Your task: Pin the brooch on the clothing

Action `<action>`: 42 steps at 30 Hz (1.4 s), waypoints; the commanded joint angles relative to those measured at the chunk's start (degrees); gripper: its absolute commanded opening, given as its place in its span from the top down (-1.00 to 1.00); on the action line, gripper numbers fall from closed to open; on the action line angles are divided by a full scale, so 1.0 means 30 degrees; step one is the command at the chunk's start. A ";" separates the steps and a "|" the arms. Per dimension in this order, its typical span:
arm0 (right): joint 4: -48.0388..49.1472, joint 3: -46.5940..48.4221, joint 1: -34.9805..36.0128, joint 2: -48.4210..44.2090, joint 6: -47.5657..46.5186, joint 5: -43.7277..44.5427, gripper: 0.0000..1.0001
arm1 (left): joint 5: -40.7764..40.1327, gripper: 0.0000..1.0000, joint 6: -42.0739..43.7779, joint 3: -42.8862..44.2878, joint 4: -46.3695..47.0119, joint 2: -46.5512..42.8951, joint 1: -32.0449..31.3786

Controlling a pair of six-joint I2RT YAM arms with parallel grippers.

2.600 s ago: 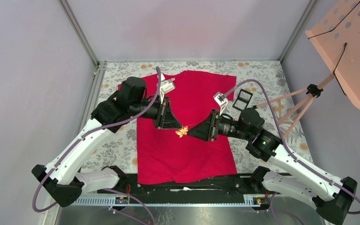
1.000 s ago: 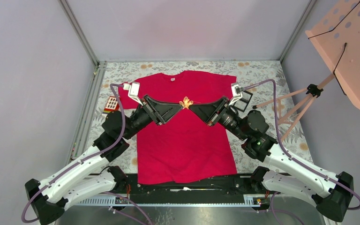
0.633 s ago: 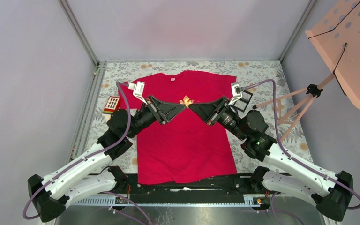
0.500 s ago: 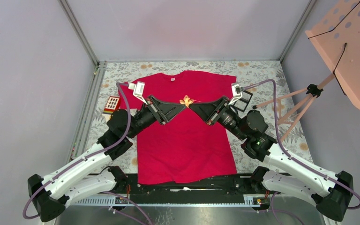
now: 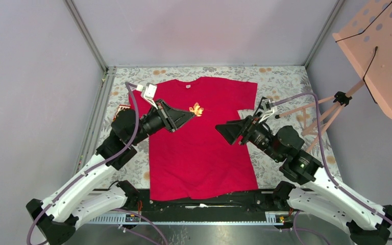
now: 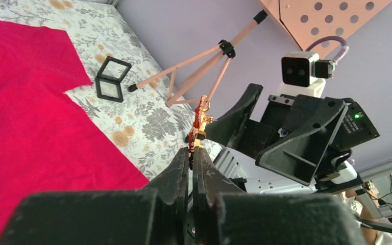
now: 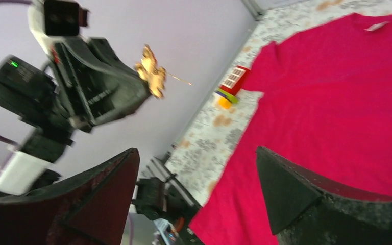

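While the right gripper (image 7: pixel 196 153) is hovering wide open with nothing in it, above the near right side of the red T-shirt (image 5: pixel 199 158), the left gripper (image 6: pixel 191 153) is pinching the brooch (image 5: pixel 196 108) by its edge, up in the air over the chest. Looks like it's lining up the pin. Next the right gripper's gonna take hold of the brooch in the air.
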 commanded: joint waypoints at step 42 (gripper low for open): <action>-0.1556 0.4364 -0.3062 0.5294 -0.1500 -1.4816 1.00 | 1.2019 1.00 0.2421 0.1202 -0.2413 0.2301 0.1537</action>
